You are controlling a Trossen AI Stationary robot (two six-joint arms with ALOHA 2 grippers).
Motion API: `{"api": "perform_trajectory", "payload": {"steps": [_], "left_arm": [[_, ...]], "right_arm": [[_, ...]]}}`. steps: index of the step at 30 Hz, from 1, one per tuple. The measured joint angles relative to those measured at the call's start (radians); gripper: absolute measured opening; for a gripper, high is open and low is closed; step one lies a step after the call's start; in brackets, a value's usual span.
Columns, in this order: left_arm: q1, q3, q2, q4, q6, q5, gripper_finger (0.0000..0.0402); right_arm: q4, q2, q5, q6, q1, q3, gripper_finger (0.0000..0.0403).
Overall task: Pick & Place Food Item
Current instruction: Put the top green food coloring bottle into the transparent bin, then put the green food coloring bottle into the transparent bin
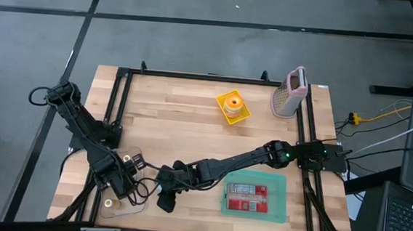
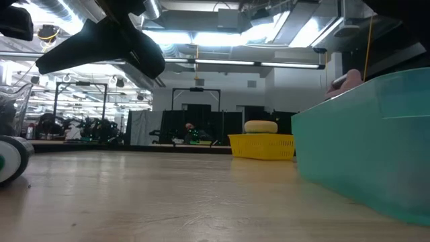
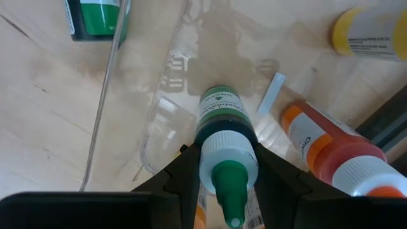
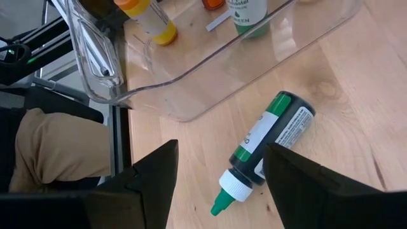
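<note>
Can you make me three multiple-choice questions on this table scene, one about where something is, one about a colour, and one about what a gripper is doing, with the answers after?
1. Where does the green-capped bottle seen by the right wrist camera lie?
A. Inside the clear tray
B. On the bare wood beside the clear tray
C. In the teal bin

2. What colour is the small basket near the far edge of the table?
A. Yellow
B. Blue
C. Black

3. What is the left gripper doing?
A. Hanging open over nothing
B. Closed on a green-capped bottle
C. Holding the grater

Answers:
1 B: the bottle lies on its side on the wood, outside the clear tray wall, below the open right gripper.
2 A: both the high and low views show it yellow.
3 B: the left wrist view shows both fingers pressed against the held bottle over the tray.
</note>
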Motion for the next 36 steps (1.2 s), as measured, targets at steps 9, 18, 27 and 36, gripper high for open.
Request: {"api": "perform_trajectory", "payload": {"steps": [9,18,27,36], "left_arm": [[0.0,-0.001,-0.005,-0.002,0.0,0.002,0.02],[0.0,0.059,-0.021,-0.014,-0.008,0.003,0.0211],[-0.019,0.178,-0.021,-0.029,0.0,-0.005,0.0207],[-0.031,0.447,-0.053,-0.022,0.073,-0.174,0.0199]], "right_arm": [[0.0,0.0,0.0,0.0,0.0,0.0,0.0227],[0.002,0.0,-0.001,-0.001,0.0,0.0,0.0227],[0.075,-0.001,0.045,-0.104,0.009,0.0,0.0226],[0.106,-0.092,0.054,-0.275,0.023,-0.001,0.0226]]}}
